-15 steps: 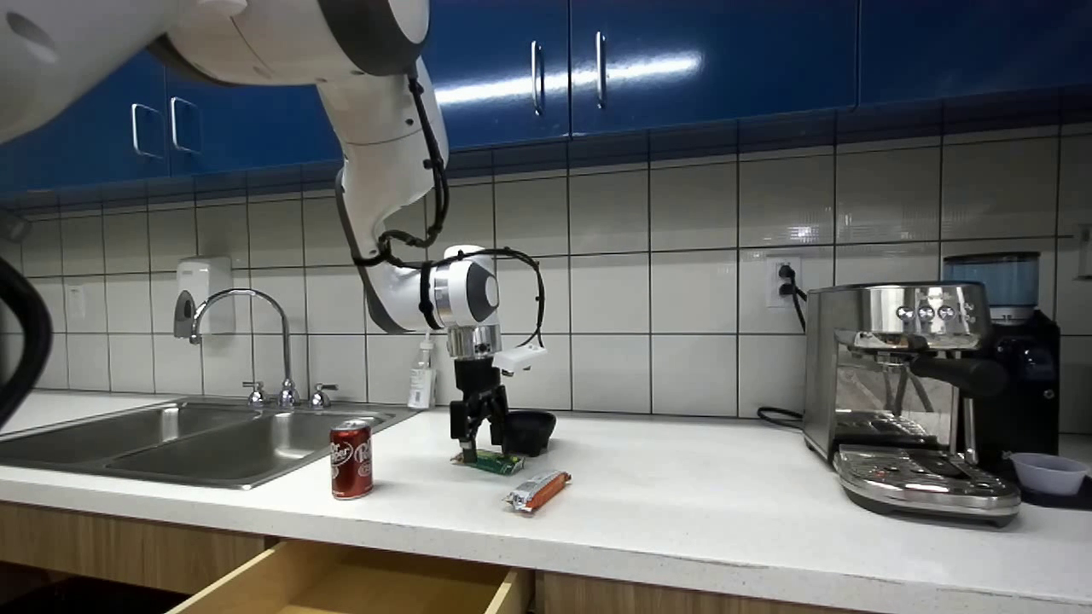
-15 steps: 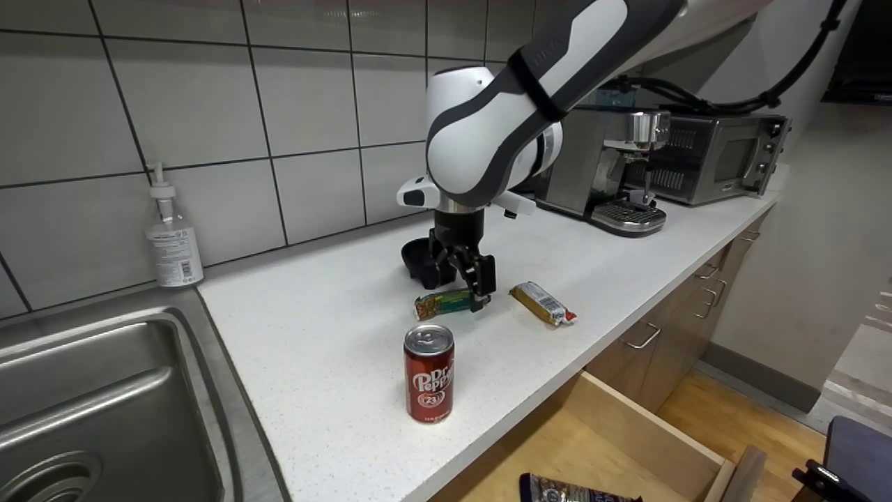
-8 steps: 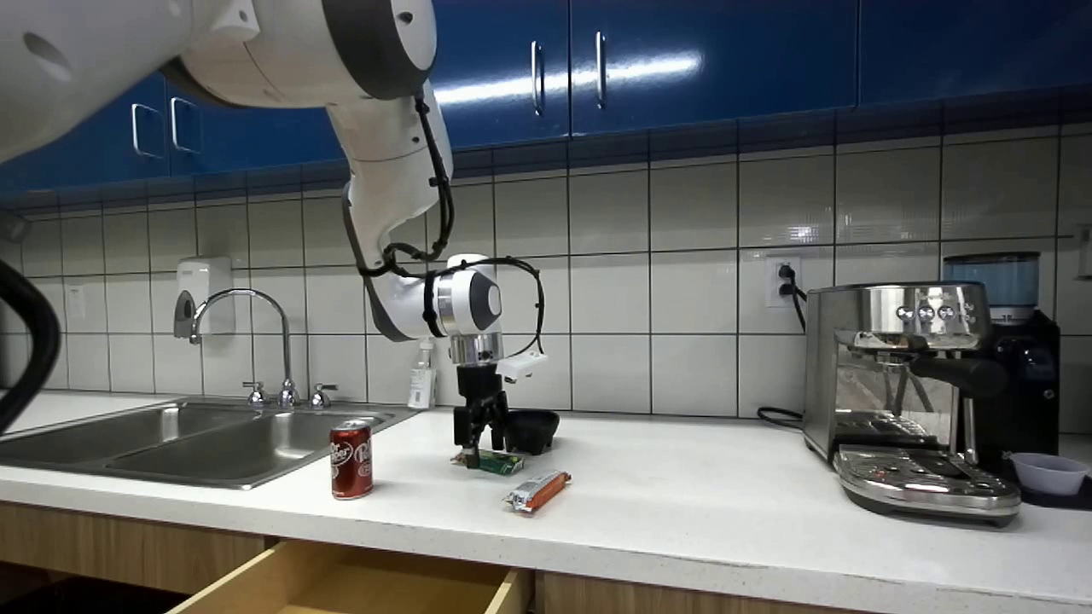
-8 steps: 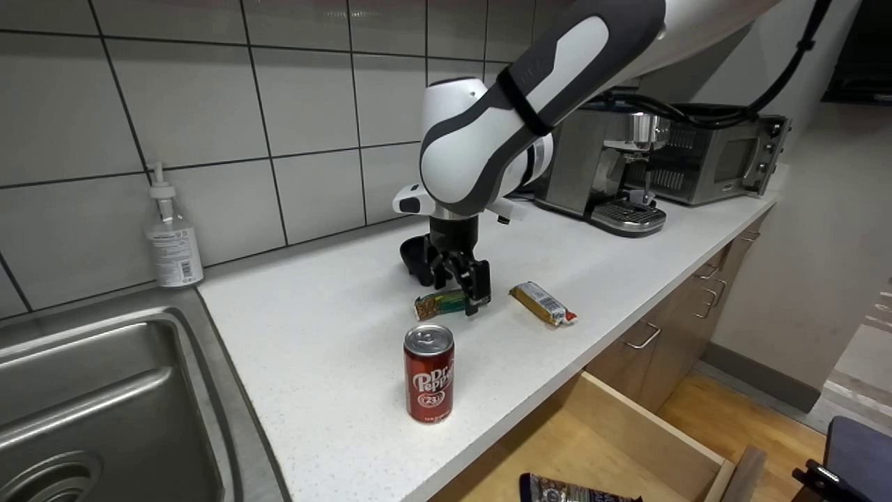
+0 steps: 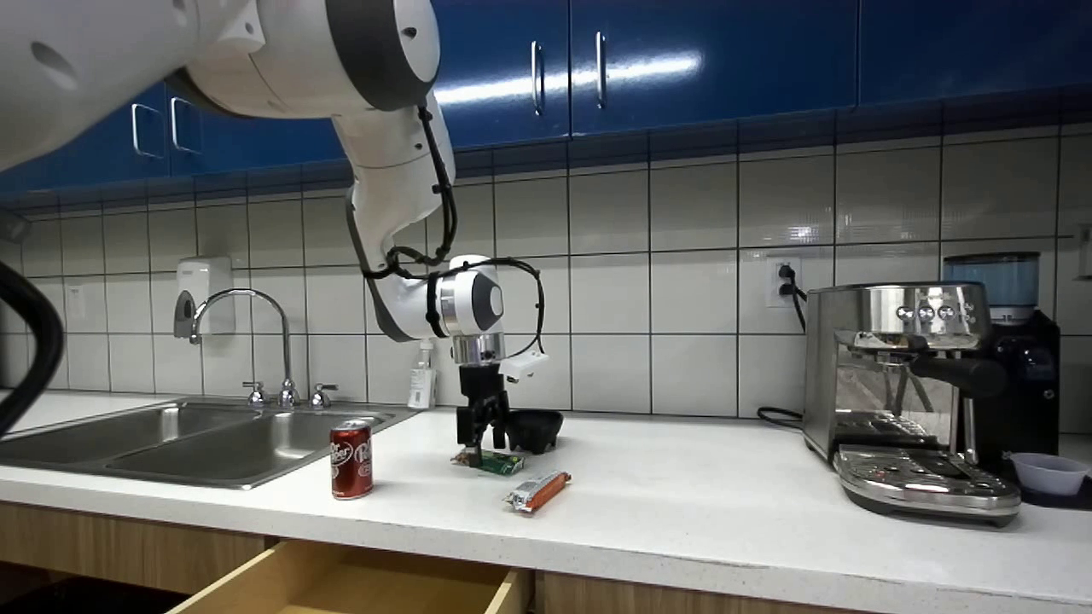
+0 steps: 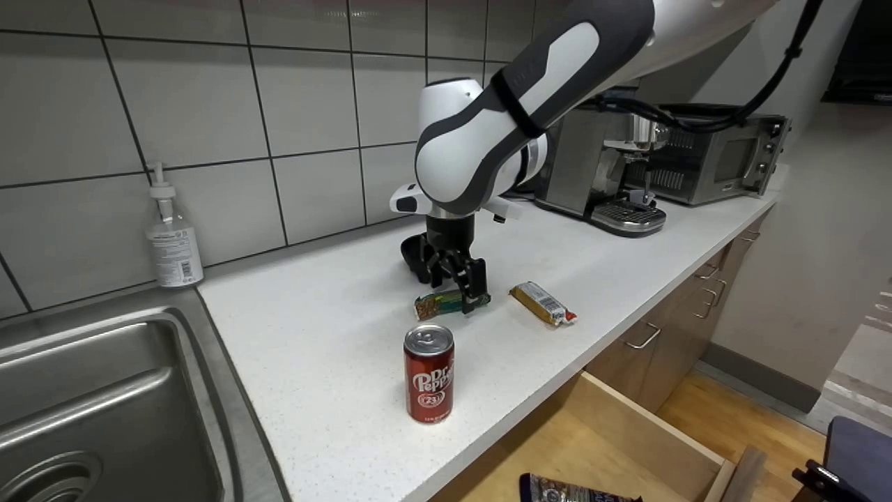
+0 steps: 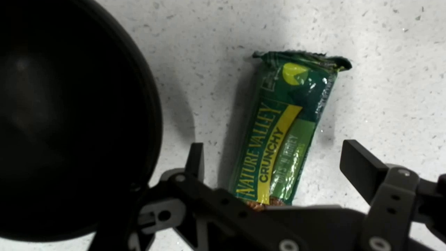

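The arm (image 5: 386,183) arches down, its gripper (image 7: 273,158) spread wide over a Nature Valley Crunchy bar (image 7: 284,129), near a Dr Pepper can (image 6: 429,376).

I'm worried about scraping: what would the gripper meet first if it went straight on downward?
Likely the countertop: the gripper points down with jaws open either side of the green granola bar; height is unclear.
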Motion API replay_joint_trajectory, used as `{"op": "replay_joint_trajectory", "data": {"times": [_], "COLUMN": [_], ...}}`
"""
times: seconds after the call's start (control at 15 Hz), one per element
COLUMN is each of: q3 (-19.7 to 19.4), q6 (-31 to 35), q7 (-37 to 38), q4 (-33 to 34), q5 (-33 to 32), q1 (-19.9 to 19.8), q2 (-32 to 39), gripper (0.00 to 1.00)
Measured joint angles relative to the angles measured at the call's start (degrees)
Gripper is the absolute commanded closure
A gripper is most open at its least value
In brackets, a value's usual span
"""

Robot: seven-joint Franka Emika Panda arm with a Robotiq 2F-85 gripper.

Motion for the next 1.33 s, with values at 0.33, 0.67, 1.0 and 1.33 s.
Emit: {"op": "replay_joint_trajectory", "data": {"times": [0.33,0.67,1.0,1.33], "q3": [0.0,0.0,0.0,0.0], "q6": [-0.4,-0.6,-1.9,-1.9], "q7": [0.0,-0.1,-0.2,-0.2], "q4": [1.2,2.0,3.4,3.8], "q5": [0.0,0.1,0.1,0.1], "q1": [0.0,0.0,-0.1,-0.1], "q2": [1.0,2.2,2.2,2.2], "gripper": [0.00,0.44,0.81,0.85]}}
